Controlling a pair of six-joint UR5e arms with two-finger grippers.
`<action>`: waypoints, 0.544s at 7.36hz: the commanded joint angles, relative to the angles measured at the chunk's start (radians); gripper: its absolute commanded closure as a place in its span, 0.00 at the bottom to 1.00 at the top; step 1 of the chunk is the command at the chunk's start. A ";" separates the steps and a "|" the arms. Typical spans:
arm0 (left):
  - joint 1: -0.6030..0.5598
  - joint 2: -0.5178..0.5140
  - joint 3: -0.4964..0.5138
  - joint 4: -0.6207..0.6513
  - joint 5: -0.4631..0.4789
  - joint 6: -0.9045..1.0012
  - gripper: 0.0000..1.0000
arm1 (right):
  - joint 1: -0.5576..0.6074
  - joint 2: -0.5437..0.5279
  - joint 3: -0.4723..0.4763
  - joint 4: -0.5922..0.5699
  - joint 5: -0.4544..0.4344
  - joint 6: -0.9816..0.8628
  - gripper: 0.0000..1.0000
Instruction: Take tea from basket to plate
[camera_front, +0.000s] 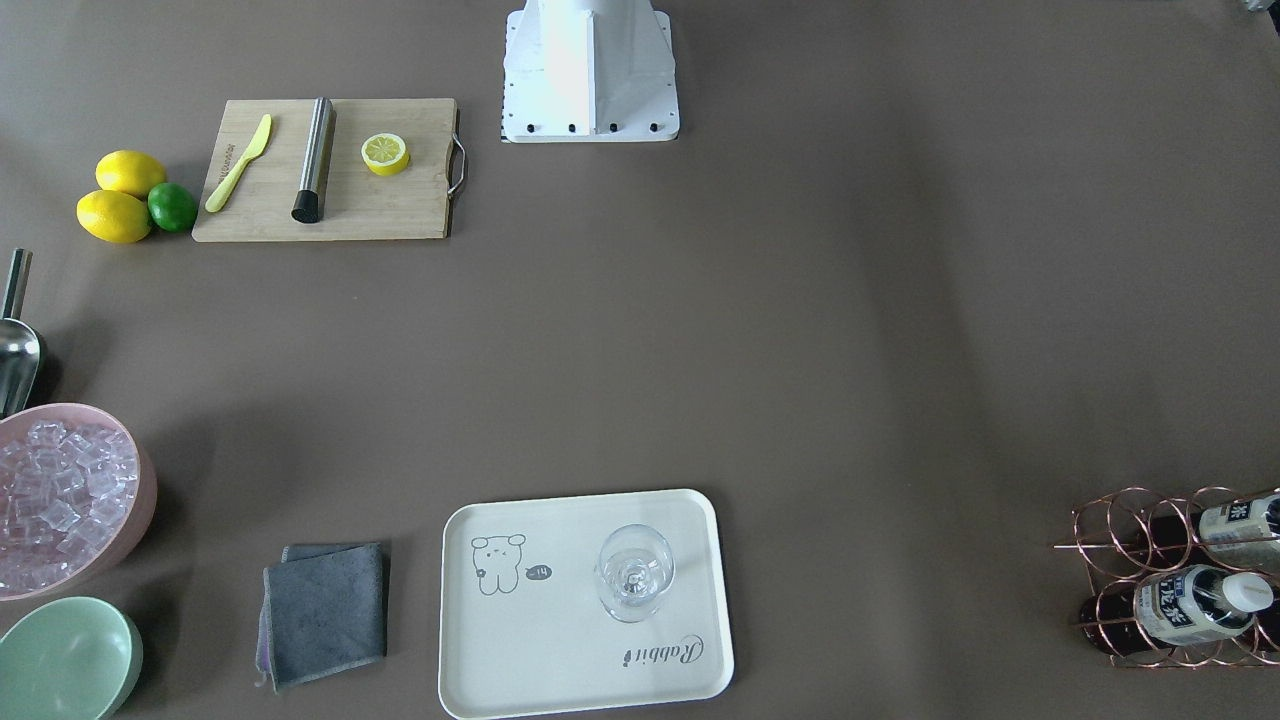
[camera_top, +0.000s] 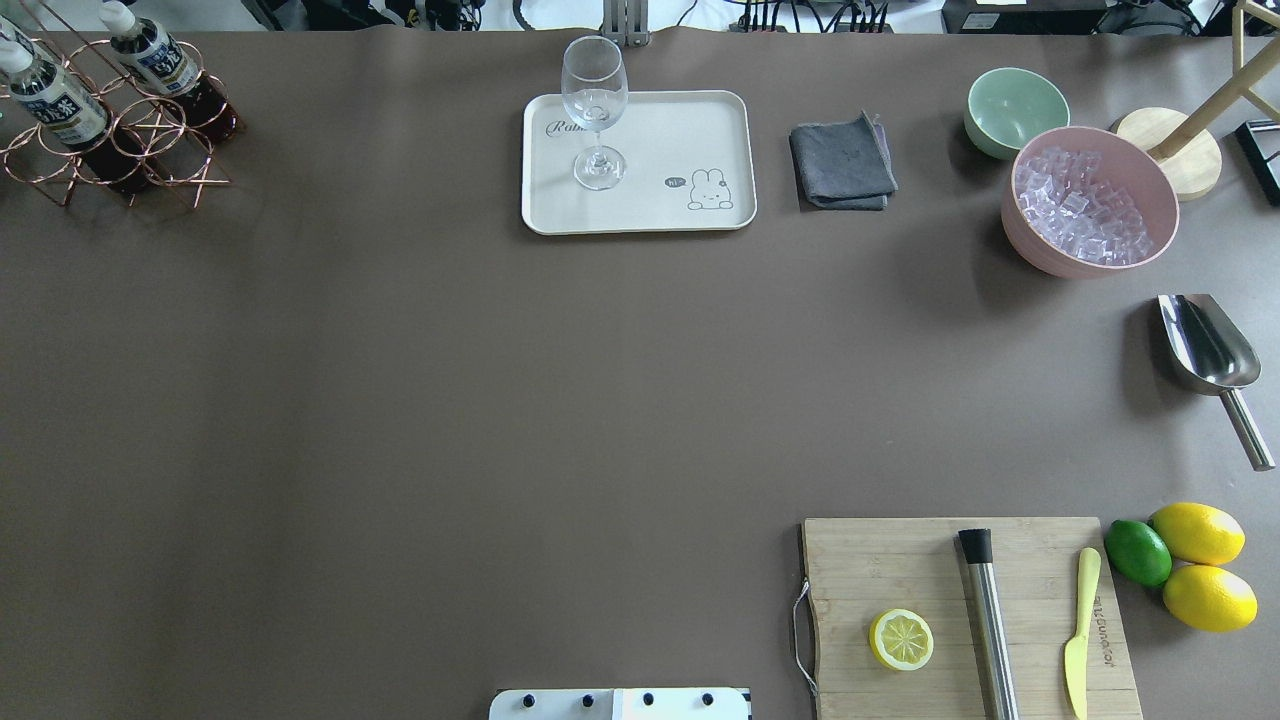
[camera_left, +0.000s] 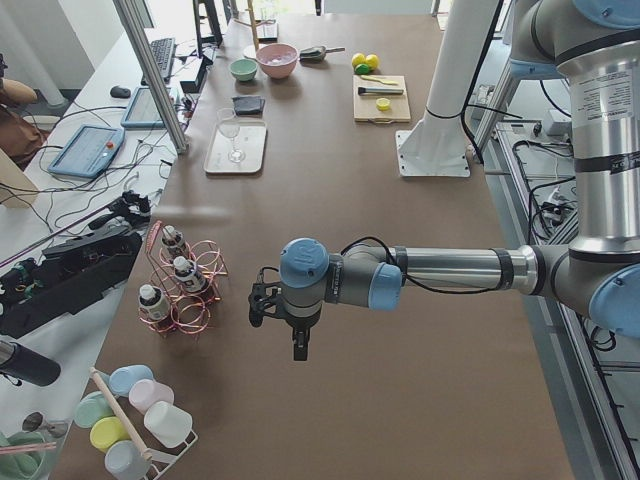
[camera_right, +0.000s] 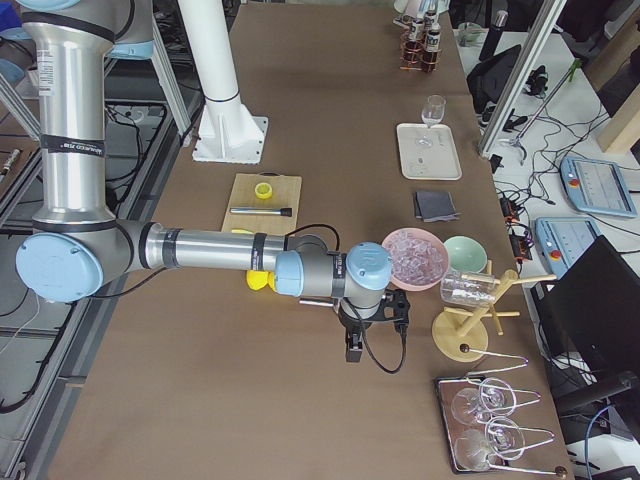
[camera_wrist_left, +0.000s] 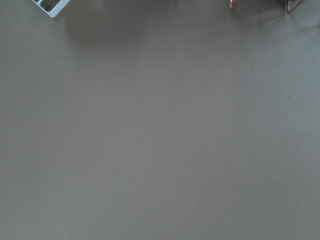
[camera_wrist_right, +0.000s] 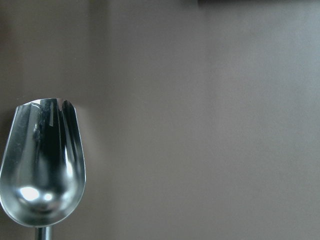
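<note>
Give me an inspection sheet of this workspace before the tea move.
Surface: brown table, no spills seen.
Job's things: tea in basket; plate holds an upright glass.
Clutter: cloth, green bowl, ice bowl, scoop, board with lemon half, knife, rod; lemons, lime beside it.
End effectors: left end effector and right end effector hang over bare table; open or shut unclear.
Cables: black cable at each wrist.
Surroundings: tablets on side desk.

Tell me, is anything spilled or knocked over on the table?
No, nothing stands out. The glass stands upright on the plate, the ice is all inside its pink bowl, and the tea bottles sit in the basket. No puddles show on the table.
</note>
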 joint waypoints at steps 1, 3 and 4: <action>0.000 0.000 -0.002 0.000 -0.002 0.000 0.02 | 0.000 0.000 0.009 -0.001 -0.002 0.004 0.00; 0.000 -0.002 -0.002 0.000 0.000 0.000 0.02 | 0.000 -0.001 0.009 0.001 0.001 0.003 0.00; 0.000 -0.004 0.000 0.000 0.000 0.000 0.02 | 0.000 0.000 0.012 0.001 0.001 0.001 0.00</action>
